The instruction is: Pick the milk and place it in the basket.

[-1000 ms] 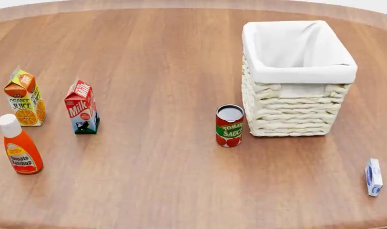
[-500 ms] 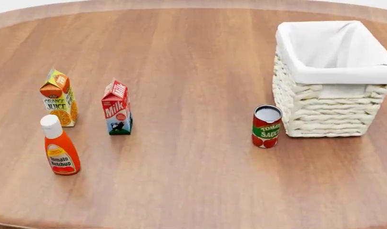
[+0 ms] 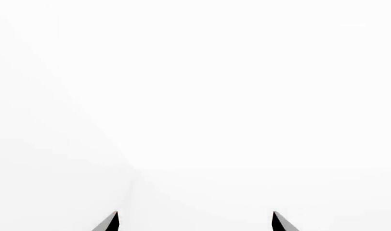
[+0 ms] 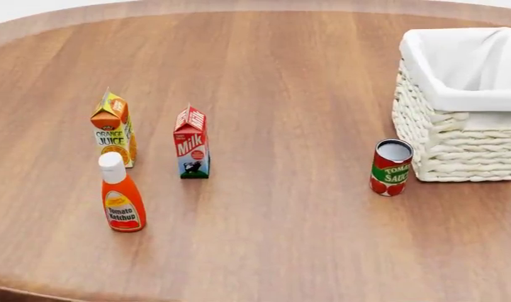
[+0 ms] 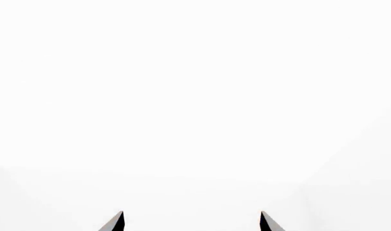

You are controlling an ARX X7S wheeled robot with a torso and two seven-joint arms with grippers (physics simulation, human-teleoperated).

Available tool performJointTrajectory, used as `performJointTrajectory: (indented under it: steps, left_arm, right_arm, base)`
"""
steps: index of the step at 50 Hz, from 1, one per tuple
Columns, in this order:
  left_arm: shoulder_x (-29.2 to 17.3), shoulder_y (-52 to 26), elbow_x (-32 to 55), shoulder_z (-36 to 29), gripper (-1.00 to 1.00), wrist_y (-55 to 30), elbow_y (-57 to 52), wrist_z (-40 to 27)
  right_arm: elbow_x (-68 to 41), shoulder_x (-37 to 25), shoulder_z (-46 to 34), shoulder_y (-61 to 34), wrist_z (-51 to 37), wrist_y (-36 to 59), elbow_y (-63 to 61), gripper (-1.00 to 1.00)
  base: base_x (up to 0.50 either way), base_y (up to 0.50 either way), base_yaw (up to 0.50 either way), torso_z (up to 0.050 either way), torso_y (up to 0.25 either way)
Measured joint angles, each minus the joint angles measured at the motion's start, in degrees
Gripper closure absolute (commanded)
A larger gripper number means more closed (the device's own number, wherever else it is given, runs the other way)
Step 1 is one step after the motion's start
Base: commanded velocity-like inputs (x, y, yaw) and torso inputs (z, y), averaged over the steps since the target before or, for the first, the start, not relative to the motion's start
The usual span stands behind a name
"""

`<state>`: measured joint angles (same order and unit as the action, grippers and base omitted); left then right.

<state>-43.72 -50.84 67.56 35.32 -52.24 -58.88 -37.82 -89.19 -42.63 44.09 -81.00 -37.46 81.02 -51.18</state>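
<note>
The milk (image 4: 192,143), a red gable-top carton with white "Milk" lettering and a cow picture low down, stands upright left of the middle of the wooden table (image 4: 272,75). The basket (image 4: 462,107), cream woven wicker with a white cloth lining, stands at the right edge of the head view, partly cut off. No arm or gripper shows in the head view. My left gripper (image 3: 195,221) has its two tips wide apart against plain white, nothing between them. My right gripper (image 5: 191,221) looks the same, open and empty.
An orange juice carton (image 4: 114,128) stands just left of the milk. A tomato ketchup bottle (image 4: 121,194) stands in front of the juice. A tomato sauce can (image 4: 391,167) stands at the basket's front left corner. The table's near edge curves at the bottom left.
The head view has swung left: everything on the table has shifted right in the picture. The small white-and-blue box has left the view and the basket is now cut off.
</note>
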Motion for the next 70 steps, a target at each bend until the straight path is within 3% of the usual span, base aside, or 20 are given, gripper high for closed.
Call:
performJointTrajectory:
  steps: [70]
  left_arm:
    - [-3.4,4.3,-0.1,-1.4,-1.0,6.2,1.0,-2.3]
  right_arm:
    - [-2.4,-2.9,0.0,5.1,1.0,-5.2,-0.7,-1.0]
  base:
    - [0.47,0.0,0.0,0.0,0.001]
